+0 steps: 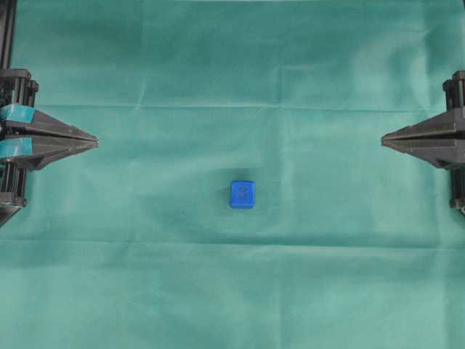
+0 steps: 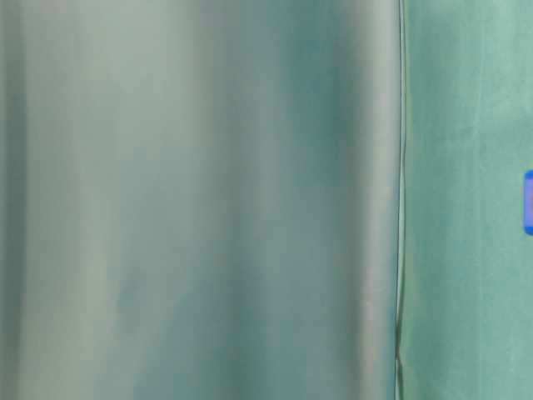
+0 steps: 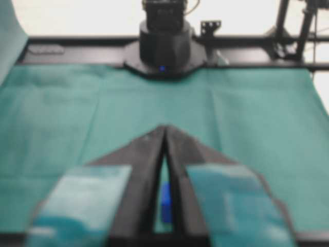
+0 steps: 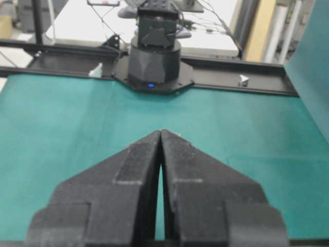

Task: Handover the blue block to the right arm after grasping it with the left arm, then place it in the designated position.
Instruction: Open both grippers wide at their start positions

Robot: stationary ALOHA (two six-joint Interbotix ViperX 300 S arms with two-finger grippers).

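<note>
The blue block (image 1: 242, 194) lies alone on the green cloth near the middle, also showing at the right edge of the table-level view as the blue block (image 2: 528, 202). My left gripper (image 1: 95, 141), with teal tape, rests shut at the far left, well apart from the block. In its wrist view the left gripper (image 3: 165, 128) has its tips together, and the distant block (image 3: 165, 202) shows through the slit behind them. My right gripper (image 1: 383, 140), plain black, is shut at the far right, as the right gripper (image 4: 161, 132) shows in its wrist view. The designated position is out of view.
Green cloth (image 1: 290, 73) covers the whole table. A blurred fold of cloth (image 2: 200, 200) fills most of the table-level view. The right arm's base (image 3: 164, 46) and the left arm's base (image 4: 154, 62) stand at opposite table ends by black frame rails.
</note>
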